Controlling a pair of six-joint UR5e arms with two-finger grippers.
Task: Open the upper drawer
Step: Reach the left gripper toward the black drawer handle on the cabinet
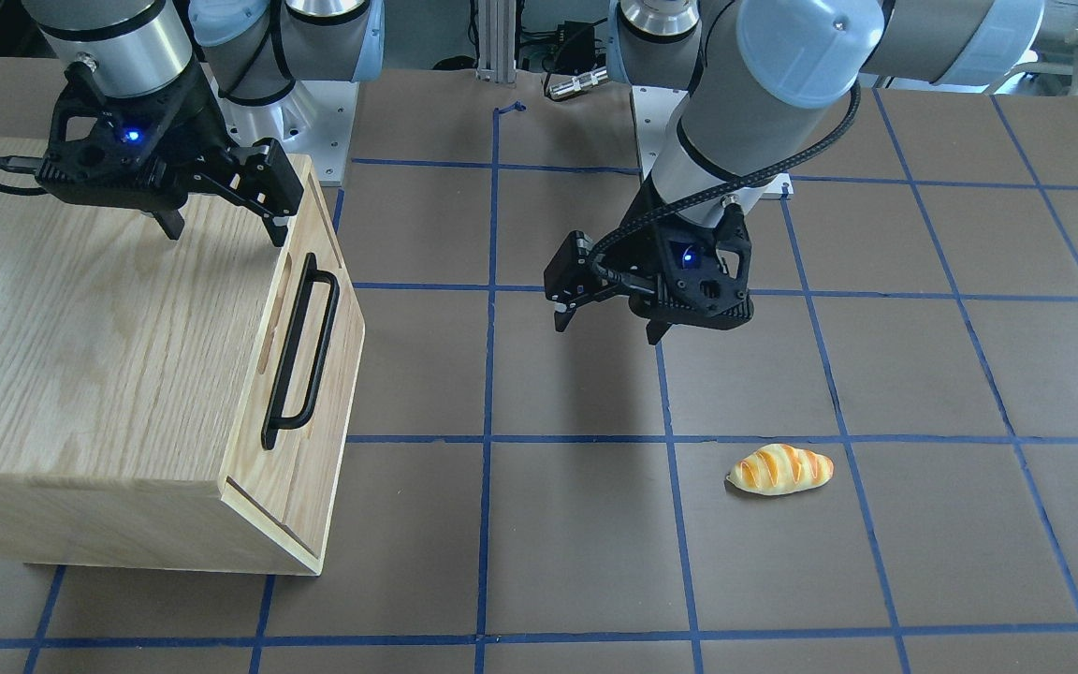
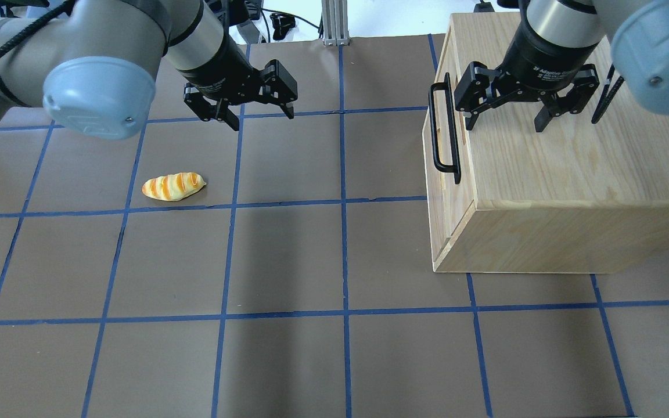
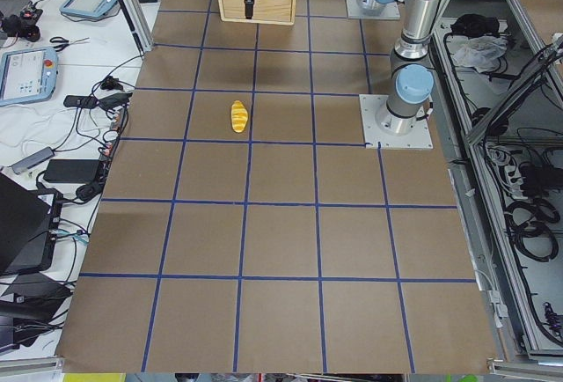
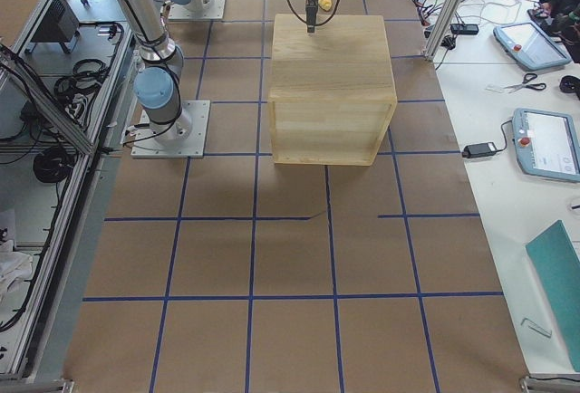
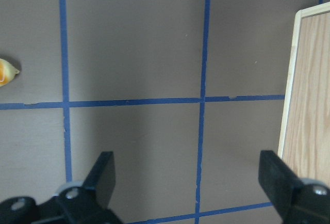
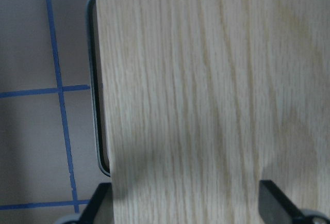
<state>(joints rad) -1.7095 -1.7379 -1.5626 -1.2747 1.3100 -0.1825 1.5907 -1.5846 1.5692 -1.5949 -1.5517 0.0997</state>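
The upper drawer point(image 1: 331, 370) is the top part of the oak cabinet's front and sits flush, shut. Its long black bar handle point(image 1: 301, 352) and oblong slot point(image 1: 271, 318) face the table's middle. The handle also shows in the overhead view point(image 2: 444, 131) and the right wrist view point(image 6: 97, 105). My right gripper point(image 1: 224, 230) point(image 2: 504, 125) is open and empty, hovering over the cabinet's top just behind its front edge. My left gripper point(image 1: 608, 329) point(image 2: 262, 119) is open and empty above the table's middle, well apart from the cabinet.
The oak cabinet point(image 2: 572, 174) stands on the brown, blue-taped table point(image 2: 288, 261) on my right side. A toy bread roll point(image 1: 779, 468) point(image 2: 173, 186) lies on the table on my left side. The cabinet's edge shows in the left wrist view point(image 5: 309, 95).
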